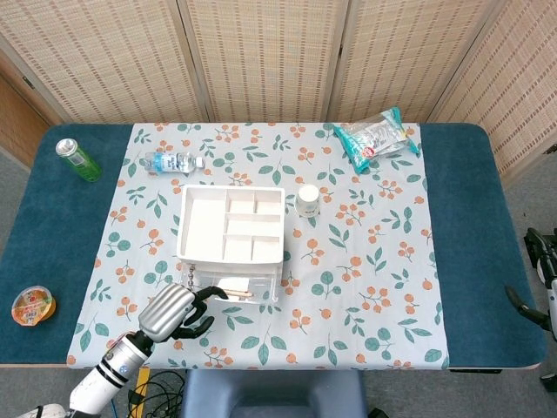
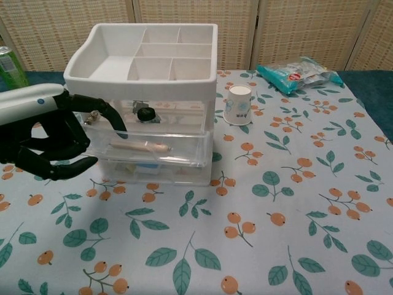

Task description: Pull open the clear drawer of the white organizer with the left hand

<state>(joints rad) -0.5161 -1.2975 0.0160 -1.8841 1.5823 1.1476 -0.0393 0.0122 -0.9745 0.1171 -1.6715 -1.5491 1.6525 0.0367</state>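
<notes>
The white organizer (image 1: 231, 225) (image 2: 144, 58) stands left of centre on the floral cloth, with a divided tray on top and clear drawers below. Its middle clear drawer (image 2: 156, 149) (image 1: 242, 287) sticks out a little past the front, with a slim pale object inside. My left hand (image 1: 177, 310) (image 2: 52, 142) is at the drawer's front left corner, its dark fingers (image 2: 109, 115) hooked on the drawer's edge. My right hand (image 1: 538, 280) shows only partly at the right frame edge, off the table, far from the organizer.
A paper cup (image 1: 307, 199) (image 2: 239, 104) stands just right of the organizer. A water bottle (image 1: 172, 161) lies behind it, and a green can (image 1: 78, 159) (image 2: 11, 64) stands at the far left. A snack bag (image 1: 376, 138) (image 2: 298, 72) lies back right, a jelly cup (image 1: 32, 305) front left.
</notes>
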